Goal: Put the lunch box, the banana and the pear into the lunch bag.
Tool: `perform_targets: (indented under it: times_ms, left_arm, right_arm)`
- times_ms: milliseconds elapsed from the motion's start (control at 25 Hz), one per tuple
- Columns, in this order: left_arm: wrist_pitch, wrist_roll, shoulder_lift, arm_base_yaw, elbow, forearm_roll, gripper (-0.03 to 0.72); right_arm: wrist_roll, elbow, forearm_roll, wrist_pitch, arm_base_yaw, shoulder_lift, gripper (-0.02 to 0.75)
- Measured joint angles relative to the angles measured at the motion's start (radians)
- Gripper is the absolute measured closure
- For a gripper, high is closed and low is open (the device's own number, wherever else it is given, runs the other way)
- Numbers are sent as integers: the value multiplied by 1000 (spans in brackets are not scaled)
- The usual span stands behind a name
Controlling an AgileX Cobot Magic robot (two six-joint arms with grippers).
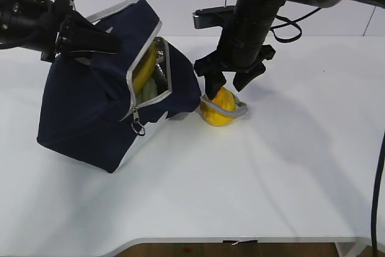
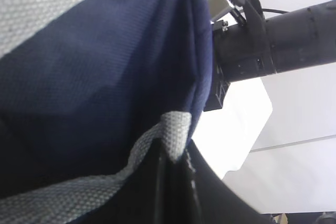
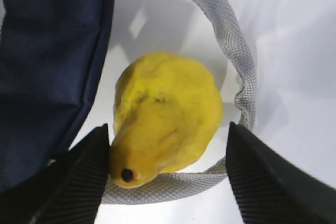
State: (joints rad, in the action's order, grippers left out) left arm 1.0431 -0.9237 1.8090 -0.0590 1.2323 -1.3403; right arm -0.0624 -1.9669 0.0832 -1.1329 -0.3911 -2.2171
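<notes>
Directly beneath the right hand (image 1: 227, 83) the pear (image 1: 218, 108) is found, lying on the tabletop (image 1: 289, 167) toward its far edge and ringed by a grey woven handle (image 1: 236, 111) of the lunch bag (image 1: 90, 118); in the right wrist view the two fingers (image 3: 262, 182) are spread wide to either side of the fruit, one just beside its stem end, and the pear is not clamped; the right hand is thus released. The lunch bag is propped at a tilt on the left half of the tabletop, its zipper (image 1: 139, 67) drawn open and a metal ring pull (image 1: 139, 128) hanging at the lower end; the banana (image 1: 146, 67) is seen inside the opening, and something pale lies below it, though it cannot be made out. The left hand (image 1: 81, 39) is clenched on the bag's upper fabric near the other handle (image 2: 152, 145); in the left wrist view its fingertips are hidden by cloth.
</notes>
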Motion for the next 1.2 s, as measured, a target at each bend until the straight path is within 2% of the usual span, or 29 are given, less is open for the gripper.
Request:
perform_targets:
  times_ms: [680,1000,1200]
  left_arm:
    - [0,0,0,0,0,2,676]
    - [0,0,0,0,0,2,676]
    - [0,0,0,0,0,2,676]
  right_arm:
    - [0,0,2,-1,0,-10,197]
    - [0,0,14,-3,0,-10,334]
    - [2,0,14,-3,0,-10,392]
